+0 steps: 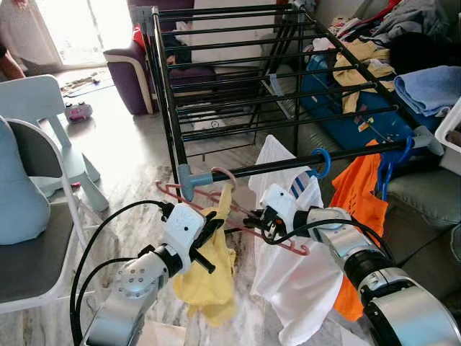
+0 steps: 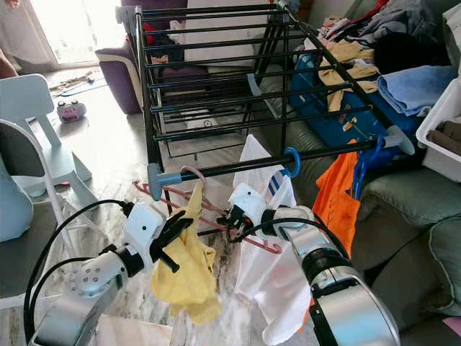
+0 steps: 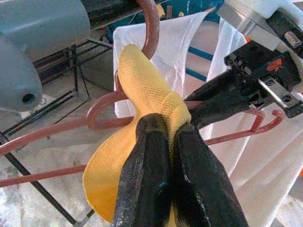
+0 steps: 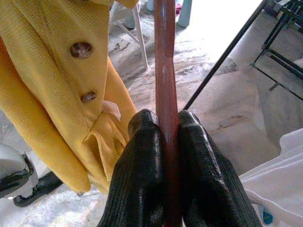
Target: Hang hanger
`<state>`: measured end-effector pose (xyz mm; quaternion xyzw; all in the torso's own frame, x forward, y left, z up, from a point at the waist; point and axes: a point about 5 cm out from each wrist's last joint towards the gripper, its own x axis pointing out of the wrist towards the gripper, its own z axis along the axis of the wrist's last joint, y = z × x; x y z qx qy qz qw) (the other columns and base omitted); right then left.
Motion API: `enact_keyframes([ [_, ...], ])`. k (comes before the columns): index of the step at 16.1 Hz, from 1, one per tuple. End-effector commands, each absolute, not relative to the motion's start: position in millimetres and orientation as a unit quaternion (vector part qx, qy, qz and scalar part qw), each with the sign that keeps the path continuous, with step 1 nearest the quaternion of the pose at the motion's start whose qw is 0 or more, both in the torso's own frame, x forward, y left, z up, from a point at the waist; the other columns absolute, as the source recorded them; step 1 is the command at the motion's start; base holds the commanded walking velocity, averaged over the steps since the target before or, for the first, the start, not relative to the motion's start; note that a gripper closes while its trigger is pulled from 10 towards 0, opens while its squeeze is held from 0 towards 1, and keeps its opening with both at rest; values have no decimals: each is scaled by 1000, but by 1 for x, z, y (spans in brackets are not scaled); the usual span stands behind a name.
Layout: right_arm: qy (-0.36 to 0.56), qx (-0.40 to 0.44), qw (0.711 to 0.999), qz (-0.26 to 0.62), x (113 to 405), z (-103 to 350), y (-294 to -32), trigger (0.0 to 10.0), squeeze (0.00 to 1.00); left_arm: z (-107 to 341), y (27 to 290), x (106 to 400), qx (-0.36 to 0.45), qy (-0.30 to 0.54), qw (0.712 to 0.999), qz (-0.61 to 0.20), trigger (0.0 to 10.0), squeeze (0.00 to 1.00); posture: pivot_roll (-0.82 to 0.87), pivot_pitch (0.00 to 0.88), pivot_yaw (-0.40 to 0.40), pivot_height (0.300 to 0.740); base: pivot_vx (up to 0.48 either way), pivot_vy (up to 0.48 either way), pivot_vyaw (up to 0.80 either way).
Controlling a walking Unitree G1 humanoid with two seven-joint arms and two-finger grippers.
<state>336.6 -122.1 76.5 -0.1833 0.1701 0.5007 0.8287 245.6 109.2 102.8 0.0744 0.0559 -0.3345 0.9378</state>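
A pink hanger (image 1: 287, 244) hangs bare behind a yellow garment (image 1: 209, 281), and its hook (image 1: 225, 174) sits over the front rail (image 1: 274, 166) of the black drying rack. My left gripper (image 1: 215, 225) is shut on the yellow garment where it stands up in front of the hanger's neck; the wrist view shows its fingers (image 3: 151, 142) pinching the cloth (image 3: 142, 80). Just to the right, my right gripper (image 1: 253, 218) is shut on the hanger's pink bar (image 4: 165, 56), with the buttoned yellow cloth (image 4: 57, 71) beside it.
A white garment (image 1: 295, 274) on a blue hook (image 1: 322, 163) and an orange garment (image 1: 356, 194) hang on the same rail. White chairs (image 1: 43, 238) stand on the left. On the right are a sofa with piled clothes (image 1: 425, 86) and a white basket (image 1: 450, 130). A person's arm (image 1: 9, 65) is at far left.
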Motion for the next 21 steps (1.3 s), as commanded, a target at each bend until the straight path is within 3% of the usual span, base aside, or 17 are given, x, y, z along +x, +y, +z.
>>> enact_keyframes([
  [1, 174, -187, 824, 506, 338, 79, -127, 0, 0, 108, 109, 246, 78, 40, 939, -332, 10000, 0, -80, 0, -25, 740, 0, 0, 0],
  [6, 192, -180, 820, 508, 335, 75, -134, 0, 0, 107, 107, 246, 79, 41, 937, -337, 10000, 0, -86, 0, -22, 740, 0, 0, 0],
  [8, 189, -169, 852, 457, 341, 78, -139, 1294, 0, 106, 110, 246, 80, 40, 939, -331, 10000, 0, -85, 0, -26, 740, 0, 0, 0],
  [9, 172, -149, 877, 423, 345, 82, -139, 0, 0, 106, 112, 246, 79, 40, 942, -323, 10000, 0, -83, 0, -31, 740, 0, 0, 0],
  [11, 125, -100, 907, 389, 342, 85, -132, 0, 0, 104, 113, 246, 75, 40, 944, -318, 10000, 0, -84, 0, -31, 740, 0, 0, 0],
  [13, 99, -91, 915, 381, 330, 82, -125, 39, 0, 104, 111, 245, 72, 40, 945, -315, 10000, 0, -84, 0, -24, 740, 0, 0, 0],
  [15, 92, -61, 926, 362, 307, 76, -117, 10000, 0, 105, 113, 246, 65, 37, 949, -305, 10000, 0, -91, 0, -9, 740, 0, 0, 0],
  [17, 80, -52, 937, 336, 285, 72, -115, 10000, 0, 106, 118, 249, 57, 34, 956, -286, 10000, 0, -110, 0, 5, 740, 0, 0, 0],
  [21, 72, -41, 956, 282, 272, 79, -125, 10000, 0, 103, 119, 253, 68, 27, 962, -264, 10000, 0, -120, 0, 13, 740, 0, 0, 0],
])
